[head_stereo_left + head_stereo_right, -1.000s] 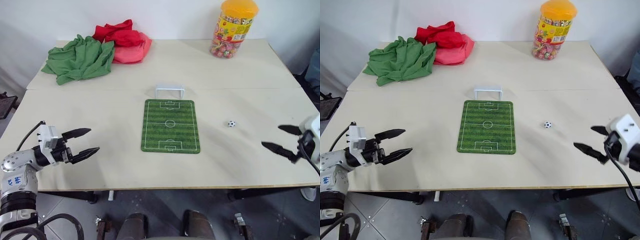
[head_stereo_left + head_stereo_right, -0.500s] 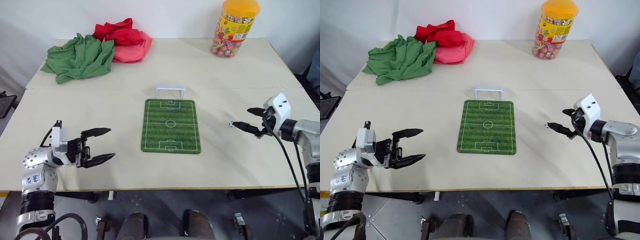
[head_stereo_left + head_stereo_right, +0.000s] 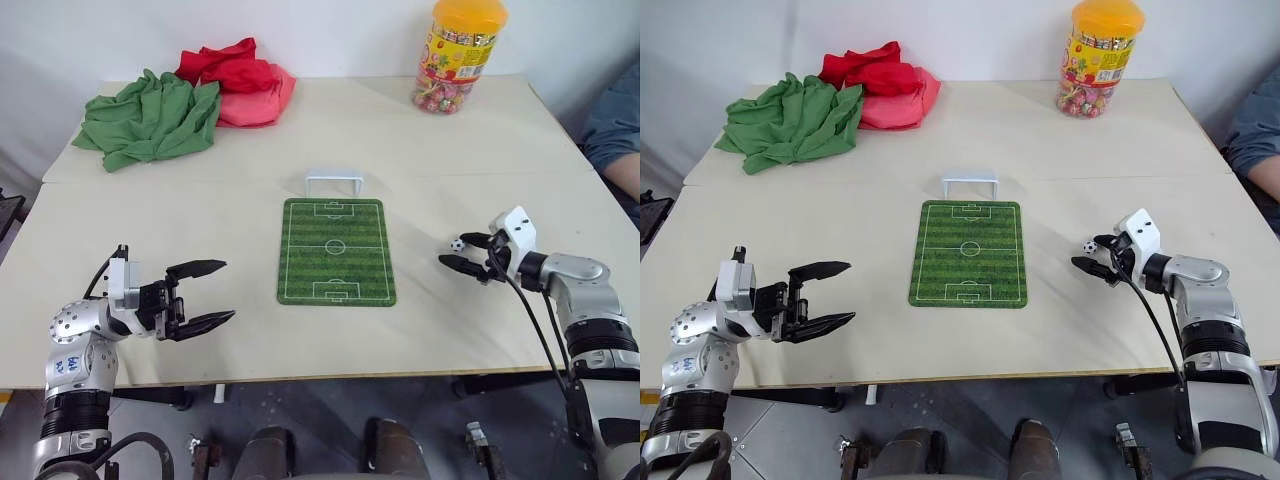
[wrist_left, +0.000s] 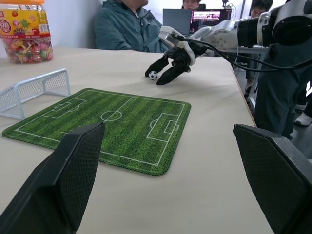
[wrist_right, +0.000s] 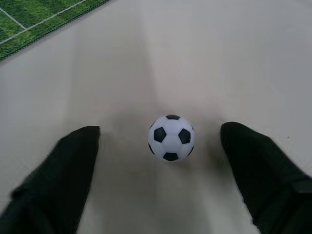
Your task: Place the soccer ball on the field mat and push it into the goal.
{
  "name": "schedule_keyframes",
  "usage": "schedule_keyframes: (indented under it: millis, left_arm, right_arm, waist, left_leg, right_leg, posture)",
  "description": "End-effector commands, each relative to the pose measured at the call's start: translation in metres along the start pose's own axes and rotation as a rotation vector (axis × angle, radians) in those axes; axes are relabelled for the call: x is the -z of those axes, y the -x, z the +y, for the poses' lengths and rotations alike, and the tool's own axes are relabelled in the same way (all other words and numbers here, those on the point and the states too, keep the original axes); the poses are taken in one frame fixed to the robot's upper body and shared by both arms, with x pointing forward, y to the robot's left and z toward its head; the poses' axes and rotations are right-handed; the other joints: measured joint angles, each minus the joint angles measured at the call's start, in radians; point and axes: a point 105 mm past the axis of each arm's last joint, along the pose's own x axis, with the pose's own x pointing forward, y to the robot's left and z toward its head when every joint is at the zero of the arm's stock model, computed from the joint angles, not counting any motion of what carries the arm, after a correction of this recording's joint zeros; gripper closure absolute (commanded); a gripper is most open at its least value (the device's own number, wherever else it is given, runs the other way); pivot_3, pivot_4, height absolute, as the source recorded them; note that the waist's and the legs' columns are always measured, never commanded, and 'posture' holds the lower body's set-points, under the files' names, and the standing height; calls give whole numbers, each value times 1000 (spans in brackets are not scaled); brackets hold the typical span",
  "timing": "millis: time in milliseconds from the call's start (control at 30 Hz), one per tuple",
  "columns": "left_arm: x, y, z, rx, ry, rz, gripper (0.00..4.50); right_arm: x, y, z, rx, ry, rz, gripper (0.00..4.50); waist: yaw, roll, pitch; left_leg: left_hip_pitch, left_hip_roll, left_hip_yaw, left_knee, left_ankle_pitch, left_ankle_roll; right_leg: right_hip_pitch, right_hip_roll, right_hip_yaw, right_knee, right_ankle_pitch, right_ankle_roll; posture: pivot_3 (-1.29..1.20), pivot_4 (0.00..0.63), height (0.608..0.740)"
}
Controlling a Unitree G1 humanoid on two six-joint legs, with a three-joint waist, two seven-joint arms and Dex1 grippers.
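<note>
Soccer ball [image 5: 171,138] sits on the bare table [image 3: 250,150], off the field mat [image 3: 337,251], at roughly three o'clock from the mat's centre. My right gripper [image 3: 464,252] straddles it: its two black fingers stand apart with the ball between them, a gap showing on each side, so nothing is held yet. My right arm is clearly the nearer; my left gripper [image 3: 203,294] hangs wide open and empty, well apart at about eight o'clock from the mat.

A ball has no long axis and points nowhere. The mat's long axis runs six to twelve o'clock, with the goal [image 3: 335,183] just beyond its twelve o'clock end. I judge the next move to be closing on the ball.
</note>
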Motion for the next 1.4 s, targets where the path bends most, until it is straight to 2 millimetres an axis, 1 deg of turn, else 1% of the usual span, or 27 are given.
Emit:
schedule_keyframes:
  millis: [33, 133, 200, 233, 300, 367, 433, 533, 600, 667, 733, 767, 800, 833, 867, 933, 1033, 1100, 1167, 1400]
  left_arm:
    - [-8, 3, -1, -1, -34, -3, 0]
    - [-8, 4, 0, -7, -34, -1, 0]
    - [-8, 4, 1, -8, -33, -1, 0]
    - [-7, 4, 1, -8, -32, -1, 0]
    - [-7, 4, 1, -8, -31, -1, 0]
    - [-7, 4, 1, -6, -30, -2, 0]
    - [-5, 6, -1, 8, -22, 4, 0]
    - [-1, 9, -4, 37, -12, 23, 0]
    - [2, 10, -5, 51, -9, 39, 0]
    - [5, 13, -7, 59, -5, 54, 0]
    - [8, 15, -7, 55, -3, 62, 0]
    - [9, 16, -7, 48, -3, 64, 0]
    - [10, 16, -7, 43, -3, 65, 0]
    - [12, 17, -7, 36, 0, 66, 0]
    - [14, 19, -9, 32, 3, 70, 0]
    - [17, 19, -11, 31, 5, 74, 0]
    - [18, 19, -15, 33, 5, 75, 0]
    - [18, 18, -16, 34, 4, 75, 0]
    - [19, 19, -18, 33, 3, 74, 0]
    - [19, 21, -22, 19, -3, 69, 0]
  right_arm:
    - [-3, 3, -8, 49, 7, -26, 1795]
    - [-9, 3, -11, 63, 27, -52, 2806]
    - [-17, 3, -12, 70, 43, -74, 3474]
    - [-22, 3, -12, 69, 53, -86, 3655]
    - [-31, 3, -12, 62, 68, -99, 3655]
    - [-46, 2, -8, 41, 94, -119, 3655]
    - [-68, -2, 6, -15, 134, -134, 3655]
    - [-94, -10, 40, -141, 195, -121, 3655]
    - [-102, -14, 62, -223, 222, -99, 3655]
    - [-105, -18, 88, -324, 253, -68, 3655]
    - [-111, -23, 112, -404, 277, -68, 3655]
    - [-114, -26, 128, -456, 290, -71, 3655]
    - [-116, -28, 138, -489, 299, -70, 3655]
    - [-117, -31, 150, -533, 308, -68, 3655]
    - [-116, -34, 166, -596, 329, -64, 3655]
    - [-112, -40, 185, -674, 358, -51, 3655]
    - [-103, -46, 200, -744, 395, -18, 3655]
    - [-100, -50, 203, -768, 410, -7, 3655]
    - [-94, -62, 207, -786, 425, 18, 3655]
    - [-88, -76, 206, -831, 451, 41, 3655]
  waist:
    - [0, 0, 0]
    - [0, 0, 0]
    - [0, 0, 0]
    - [0, 0, 0]
    - [-1, 0, 0]
    - [0, 0, 0]
    - [-1, 1, 0]
    - [-2, 2, 1]
    - [1, 2, 1]
    - [2, 2, 1]
    - [5, 2, 1]
    - [6, 2, 1]
    - [5, 2, 1]
    - [4, 2, 1]
    - [3, 2, 1]
    - [2, 2, 1]
    - [2, 2, 1]
    - [3, 2, 1]
    - [1, 2, 1]
    - [-1, 2, 1]
  left_leg:
    - [0, 0, 0, 0, 0, 0]
    - [0, 0, 0, 0, 0, 0]
    - [0, 0, 0, 0, 0, 0]
    - [0, 0, 0, 0, 0, 0]
    - [0, 0, 0, 0, 0, 0]
    - [0, 0, 0, 0, 0, 0]
    - [0, 0, 0, 0, 0, 0]
    - [-1, 1, 1, 0, 0, 0]
    - [-1, 2, 0, 0, 0, -1]
    - [-1, 2, 0, 0, 0, -1]
    - [-2, 1, 1, 0, 0, -1]
    - [-2, 1, 0, 0, 0, -1]
    - [-3, 1, 0, 0, 0, -1]
    - [-2, 1, 0, 0, -1, -1]
    - [-3, 1, 1, 0, -1, -1]
    - [-3, 1, 1, 0, -1, -1]
    - [-3, 1, 1, 0, -1, -1]
    - [-3, 1, 1, 0, -1, -1]
    - [-3, 1, 1, 0, -1, -1]
    - [-3, 2, 3, 0, -1, -2]
  right_leg:
    - [0, 0, 0, 0, 0, 0]
    - [0, 0, 0, 0, 0, 0]
    - [0, 0, 0, 0, 0, 0]
    - [0, 0, 0, 0, 0, 0]
    - [0, 0, 0, 0, 0, 0]
    - [0, 0, 0, 0, 0, 0]
    - [-1, 0, 0, 0, 0, 0]
    - [-3, 0, 1, 1, 0, 0]
    - [-3, 2, 1, 2, 0, 0]
    - [-3, 2, 1, 2, 0, 0]
    - [-4, 2, 2, 2, 0, 0]
    - [-4, 2, 2, 2, 0, 0]
    - [-5, 2, 2, 2, 0, 0]
    - [-5, 2, 2, 2, 0, 0]
    - [-5, 2, 2, 2, 0, 0]
    - [-6, 2, 2, 2, 0, 0]
    - [-6, 2, 2, 3, 0, 0]
    - [-6, 2, 2, 3, 0, 0]
    - [-7, 2, 2, 3, 0, 0]
    - [-9, 2, 3, 5, 0, -1]
  posture:
    - [0, 150, 740]
    - [0, 150, 740]
    - [0, 150, 740]
    - [0, 150, 740]
    - [0, 150, 740]
    - [0, 150, 740]
    - [0, 150, 740]
    - [0, 150, 740]
    - [0, 150, 740]
    - [0, 150, 740]
    - [0, 150, 740]
    - [0, 150, 740]
    - [0, 150, 740]
    - [0, 150, 740]
    - [0, 150, 740]
    - [0, 150, 740]
    - [0, 150, 740]
    - [0, 150, 740]
    - [0, 150, 740]
    - [0, 150, 740]
